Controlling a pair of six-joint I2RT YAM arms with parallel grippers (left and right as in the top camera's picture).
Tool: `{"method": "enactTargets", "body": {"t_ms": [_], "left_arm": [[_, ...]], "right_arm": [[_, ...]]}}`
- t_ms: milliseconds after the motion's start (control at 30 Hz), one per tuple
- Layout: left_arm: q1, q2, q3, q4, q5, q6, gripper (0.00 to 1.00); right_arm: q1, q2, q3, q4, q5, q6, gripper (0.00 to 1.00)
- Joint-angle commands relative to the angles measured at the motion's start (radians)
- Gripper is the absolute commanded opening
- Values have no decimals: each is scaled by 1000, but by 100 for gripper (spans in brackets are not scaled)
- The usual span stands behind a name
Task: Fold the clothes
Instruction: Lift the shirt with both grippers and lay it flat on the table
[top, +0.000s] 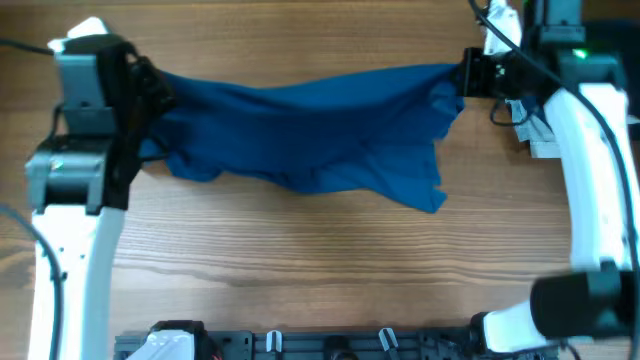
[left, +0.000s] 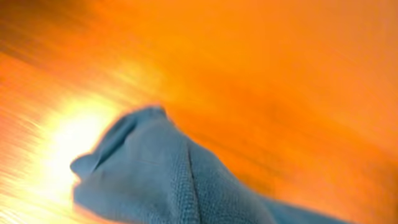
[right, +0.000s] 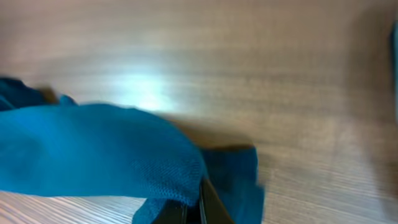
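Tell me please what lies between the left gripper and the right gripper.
The clothes, one blue garment, span the whole stretch from left gripper to right gripper, each shut on one end. The overhead view shows this.

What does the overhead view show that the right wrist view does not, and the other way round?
Only overhead: both arms, and the whole blue garment stretched between the left gripper and the right gripper, its lower edge hanging unevenly. Only the right wrist: the weave of the fabric up close, and a dark finger pinching the cloth at the bottom of the picture. Both: the blue garment and the wooden table.
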Motion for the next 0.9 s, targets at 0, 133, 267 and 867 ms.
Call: {"method": "enactTargets", "body": {"t_ms": [0, 133, 267, 867], "left_arm": [[34, -53, 77, -2, -19, 107, 4], [35, -135, 163, -19, -24, 113, 4], [35, -247, 192, -25, -43, 134, 4], [35, -444, 421, -211, -73, 160, 4]], "right_arm": [[-16, -159, 31, -18, -8, -11, 4], [-53, -329, 40, -72, 16, 7, 4], [-55, -449, 122, -170, 87, 5, 4], [-55, -472, 485, -439, 28, 9, 5]]}}
